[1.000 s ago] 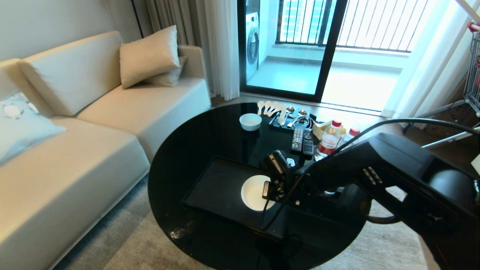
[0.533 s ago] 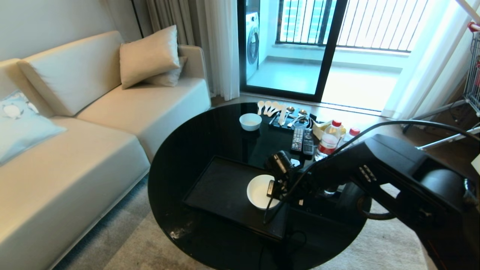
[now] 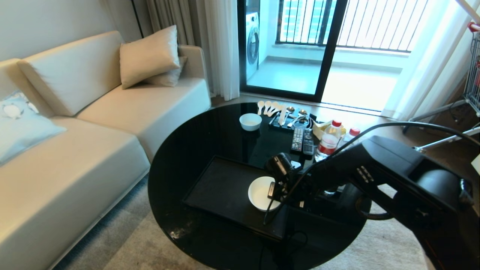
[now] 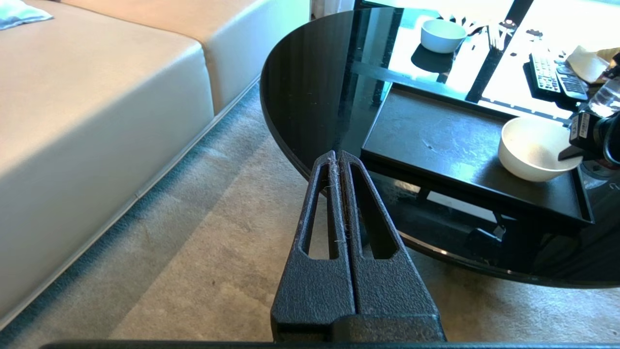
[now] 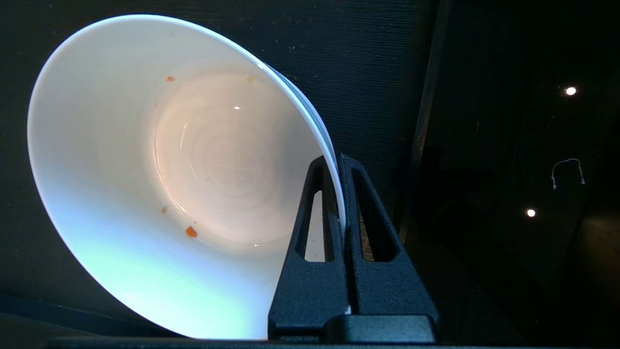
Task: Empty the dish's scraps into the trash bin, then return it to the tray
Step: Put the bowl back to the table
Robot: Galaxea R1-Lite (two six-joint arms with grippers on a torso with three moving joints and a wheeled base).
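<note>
The dish (image 3: 259, 192), a deep white bowl, is at the right end of the black tray (image 3: 219, 185) on the round glass table. My right gripper (image 3: 275, 189) is shut on the dish's right rim, one finger inside and one outside. The right wrist view shows the gripper (image 5: 337, 162) pinching the rim of the dish (image 5: 193, 165). Only a few tiny orange scraps (image 5: 191, 231) cling to the inside. The dish rests on the tray (image 4: 436, 135). My left gripper (image 4: 337, 154) is shut on nothing, parked over the carpet beside the table. The trash bin is out of view.
At the table's far side are a smaller white bowl (image 3: 250, 121), spoons (image 3: 273, 108), two remotes (image 3: 302, 140) and two red-capped bottles (image 3: 329, 141). A cream sofa (image 3: 75, 150) stands left of the table (image 3: 180, 150).
My right gripper has carried the dish a little to the right and lower over the tray's right end. It has barely moved in the last half second. The left arm has not moved.
</note>
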